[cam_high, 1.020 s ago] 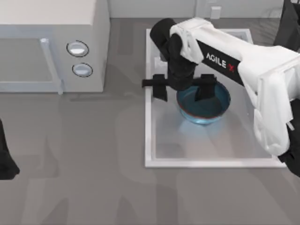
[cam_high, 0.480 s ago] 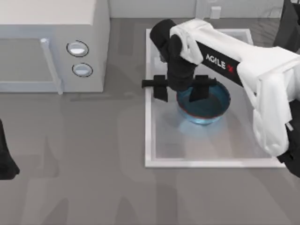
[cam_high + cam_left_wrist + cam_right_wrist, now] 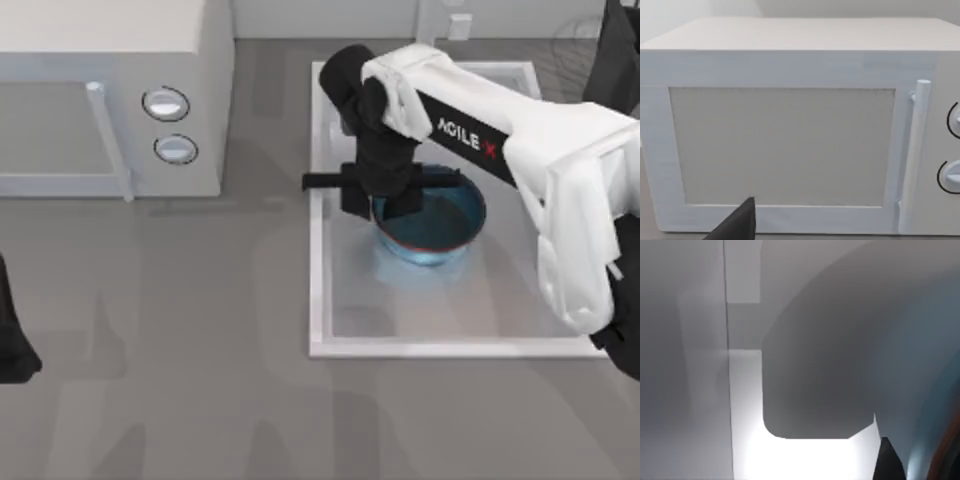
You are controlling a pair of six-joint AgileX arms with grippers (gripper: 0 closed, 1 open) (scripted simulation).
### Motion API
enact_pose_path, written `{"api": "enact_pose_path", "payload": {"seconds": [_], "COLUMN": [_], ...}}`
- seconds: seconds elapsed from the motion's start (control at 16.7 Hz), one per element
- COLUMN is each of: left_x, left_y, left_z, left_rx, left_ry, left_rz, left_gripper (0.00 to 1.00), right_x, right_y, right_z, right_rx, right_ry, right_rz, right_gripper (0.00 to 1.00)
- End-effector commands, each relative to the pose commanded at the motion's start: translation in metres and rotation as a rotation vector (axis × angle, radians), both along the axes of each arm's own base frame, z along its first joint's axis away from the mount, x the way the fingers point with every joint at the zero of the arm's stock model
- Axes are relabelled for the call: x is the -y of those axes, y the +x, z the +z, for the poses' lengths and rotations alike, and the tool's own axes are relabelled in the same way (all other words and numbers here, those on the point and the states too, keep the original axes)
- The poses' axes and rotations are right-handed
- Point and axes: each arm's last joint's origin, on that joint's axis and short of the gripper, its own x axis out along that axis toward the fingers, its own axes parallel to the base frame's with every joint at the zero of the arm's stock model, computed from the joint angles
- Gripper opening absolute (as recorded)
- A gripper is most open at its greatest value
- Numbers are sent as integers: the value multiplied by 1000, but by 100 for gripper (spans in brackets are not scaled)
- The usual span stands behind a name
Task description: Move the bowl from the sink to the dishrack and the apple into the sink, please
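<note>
The blue bowl [image 3: 440, 222] with its thin red rim sits in the upper half of the white sink [image 3: 316, 250]. My right gripper [image 3: 380, 198] reaches down from above and is shut on the bowl's left rim, one finger outside the wall and one inside. The bowl's blue wall [image 3: 935, 390] fills the side of the right wrist view, beside the sink's white floor [image 3: 805, 455]. Faint grey wires of the dishrack [image 3: 572, 45] show at the far right. The apple is out of view. My left arm [image 3: 10, 340] is parked at the table's left edge.
A white microwave [image 3: 100, 60] with two round knobs [image 3: 166, 103] stands at the back left, and its door [image 3: 790, 145] faces the left wrist camera. The white faucet post [image 3: 459, 25] rises behind the sink. Grey countertop [image 3: 180, 350] lies open in front.
The right gripper's fingers have drawn together from a wide spread onto the bowl's left rim. The bowl has shifted slightly. The left arm has not moved.
</note>
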Motion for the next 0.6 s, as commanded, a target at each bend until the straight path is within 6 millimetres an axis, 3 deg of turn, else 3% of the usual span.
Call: {"api": "enact_pose_path", "payload": {"seconds": [0.6], "left_x": [0], "left_y": [0], "left_z": [0], "left_rx": [0], "left_ry": [0], "left_rz": [0], "left_gripper": [100], "right_x": [-2], "right_y": [-2], "right_z": [8], "right_rx": [4], "right_ry": [1], "right_rz": [-1], "right_gripper": [0]}}
